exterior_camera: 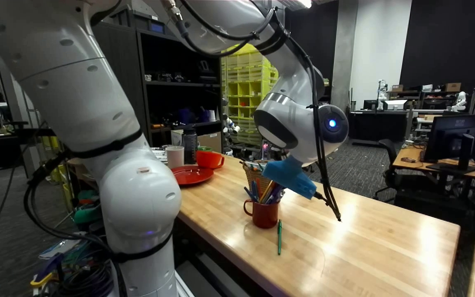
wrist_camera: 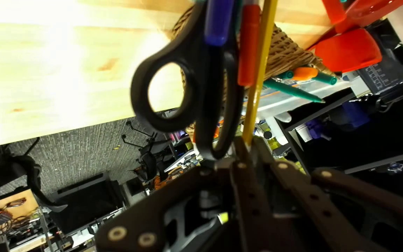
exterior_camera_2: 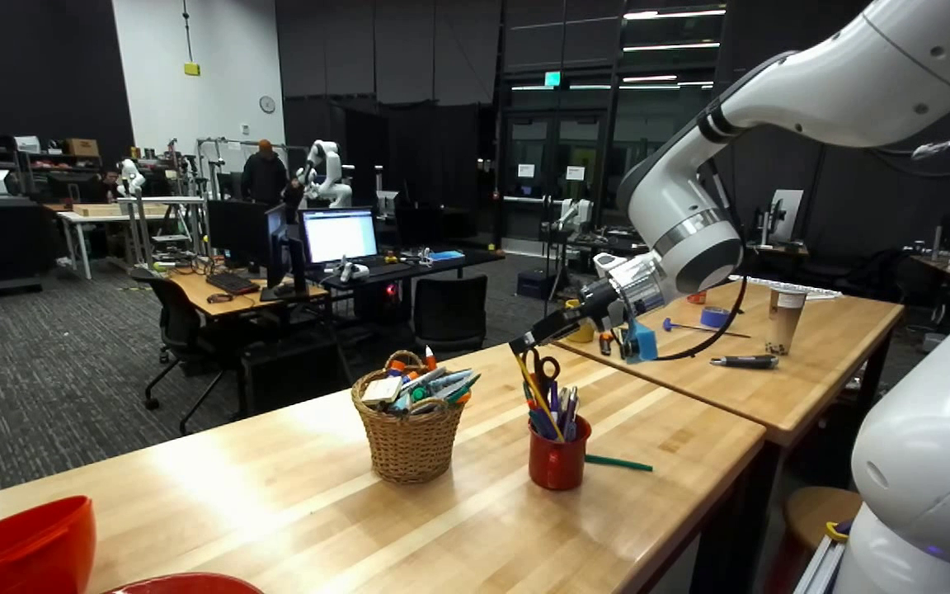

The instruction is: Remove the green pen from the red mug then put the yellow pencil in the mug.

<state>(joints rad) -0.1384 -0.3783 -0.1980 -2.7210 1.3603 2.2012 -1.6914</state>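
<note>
Pinching the yellow pencil (wrist_camera: 260,63) near its upper end, the gripper (wrist_camera: 252,145) leaves only the pencil's thickness between its fingertips in the wrist view. It hangs at a slant above the red mug (exterior_camera_2: 559,458), and the pencil leans from the fingertips down past the rim into that mug, its lower end hidden. Crowded in with it are black-handled scissors (wrist_camera: 192,80), a blue-purple pen (wrist_camera: 219,22) and an orange-red marker (wrist_camera: 248,45), with more pens packed around them. The scissors' finger loops come very near the gripper (whether they touch it, I cannot tell). The green pen (exterior_camera: 279,239) lies flat on the wooden table (exterior_camera: 386,247), out of the mug, with one end just beside the mug's base. Near the mug on the same table stands a wicker basket (exterior_camera_2: 411,450), upright, heaped with pens and markers; in an exterior view a strip of table shows between the two. Farther along, in an exterior view, are a red plate (exterior_camera: 192,175) and, just beyond it, a red-orange mug (exterior_camera: 210,159); the white robot arm (exterior_camera: 138,198) partly covers the plate.
</note>
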